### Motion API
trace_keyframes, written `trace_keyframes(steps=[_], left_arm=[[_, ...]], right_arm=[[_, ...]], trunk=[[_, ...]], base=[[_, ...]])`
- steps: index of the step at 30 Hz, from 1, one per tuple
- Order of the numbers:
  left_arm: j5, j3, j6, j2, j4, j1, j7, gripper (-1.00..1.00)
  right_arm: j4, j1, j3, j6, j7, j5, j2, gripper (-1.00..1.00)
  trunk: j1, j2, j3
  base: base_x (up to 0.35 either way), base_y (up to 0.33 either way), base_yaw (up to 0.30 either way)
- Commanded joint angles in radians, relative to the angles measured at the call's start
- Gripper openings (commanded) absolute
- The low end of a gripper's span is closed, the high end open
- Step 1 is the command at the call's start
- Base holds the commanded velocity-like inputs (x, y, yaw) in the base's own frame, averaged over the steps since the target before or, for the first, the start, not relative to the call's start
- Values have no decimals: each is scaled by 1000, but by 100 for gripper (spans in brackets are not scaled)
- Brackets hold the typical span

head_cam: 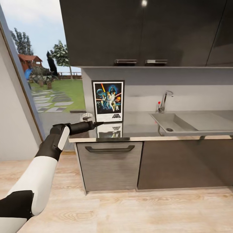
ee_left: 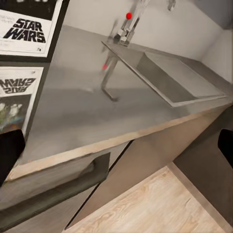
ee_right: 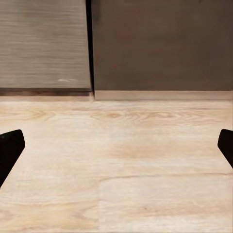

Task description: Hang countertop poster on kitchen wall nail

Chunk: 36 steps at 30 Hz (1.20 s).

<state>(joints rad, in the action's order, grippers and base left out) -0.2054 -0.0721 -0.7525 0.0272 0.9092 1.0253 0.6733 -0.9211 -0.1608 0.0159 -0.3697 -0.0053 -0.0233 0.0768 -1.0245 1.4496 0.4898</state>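
Observation:
The poster (head_cam: 108, 101) stands upright on the kitchen countertop (head_cam: 139, 127), leaning against the wall at the counter's left end, and its image mirrors in the glossy slab. My left gripper (head_cam: 96, 123) reaches over the counter's front left corner, just below and left of the poster's lower corner, apart from it. In the left wrist view the poster's STAR WARS logo (ee_left: 24, 31) lies beyond the left gripper (ee_left: 116, 150), whose fingers are spread wide with nothing between them. The right gripper (ee_right: 116, 148) hangs open over the wooden floor (ee_right: 121, 170).
A steel sink (head_cam: 176, 123) with a faucet (head_cam: 165, 101) is set into the counter right of the poster. Dark upper cabinets (head_cam: 142, 32) overhang it. A drawer front with a handle (head_cam: 110, 149) sits below. A large window (head_cam: 48, 81) opens at the left.

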Motion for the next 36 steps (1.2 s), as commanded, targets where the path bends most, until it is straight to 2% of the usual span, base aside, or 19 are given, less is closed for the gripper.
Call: trace_keyframes(steps=[1,24,30,36], left_arm=[[-2,-1,-5,0,0,1,7,100],[-1,-2,-5,7,-10,1,18,100],[1,-2,-6,9,-11,1,17,100],[1,-2,-7,38,-12,1,17,100]], right_arm=[[0,0,-1,-2,-1,-2,0,100],[1,0,0,-3,-1,0,0,100],[1,0,-1,-3,-1,0,1,100],[2,0,1,-4,-1,0,1,100]], trunk=[[-1,0,1],[-1,0,1],[-1,0,1],[-1,0,1]], base=[[305,0,0],[332,0,0],[143,0,0],[25,0,0]])
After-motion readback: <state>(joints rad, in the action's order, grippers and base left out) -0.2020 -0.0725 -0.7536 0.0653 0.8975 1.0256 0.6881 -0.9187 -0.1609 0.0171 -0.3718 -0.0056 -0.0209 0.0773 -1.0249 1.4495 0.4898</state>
